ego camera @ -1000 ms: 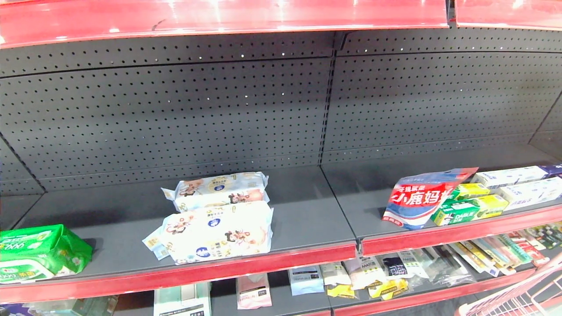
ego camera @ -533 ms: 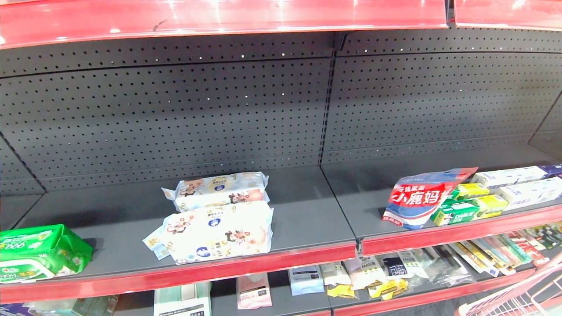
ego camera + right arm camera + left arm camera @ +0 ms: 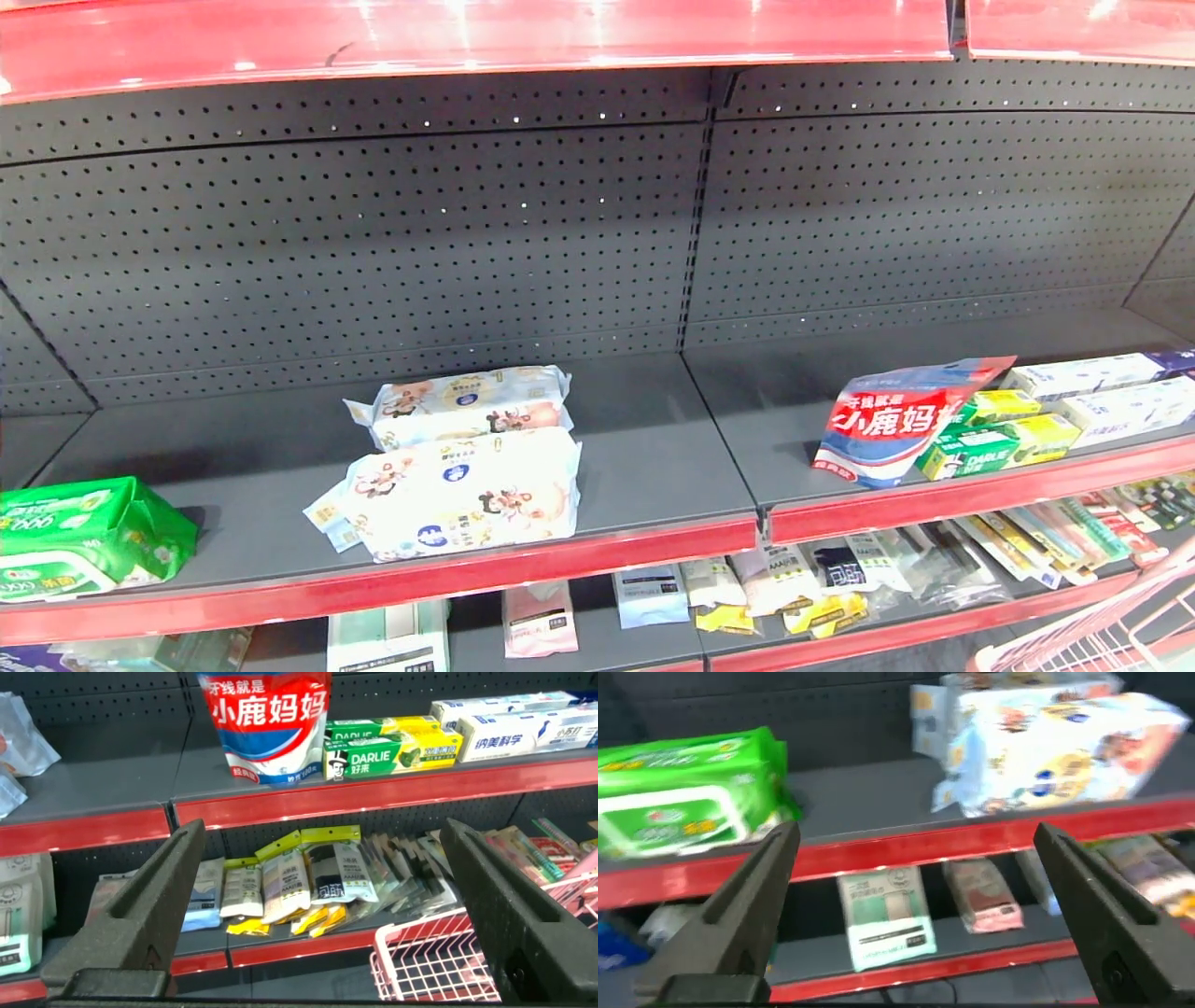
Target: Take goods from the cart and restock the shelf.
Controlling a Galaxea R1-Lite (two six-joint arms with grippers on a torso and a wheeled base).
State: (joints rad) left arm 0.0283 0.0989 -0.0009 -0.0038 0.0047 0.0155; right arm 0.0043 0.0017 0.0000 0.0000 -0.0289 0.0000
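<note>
1. Left claw (image 3: 915,833): fingers spread wide, nothing between them. Ahead of it is the dark grey metal shelf with a red front lip (image 3: 878,854), which carries a green soft wipes pack (image 3: 687,789) and white patterned soft packs (image 3: 1055,742).
2. Right claw (image 3: 324,826): also spread and empty. Ahead of it stands a red-and-blue pouch (image 3: 266,723).
3. Pink wire cart (image 3: 448,961): ahead of the right claw and lower, on the robot's right, well apart from the left claw.
4. Judgement: the right arm is nearer, so the pick should fall to it. The goods inside the cart are not discernible, so their long axis cannot be told.
</note>
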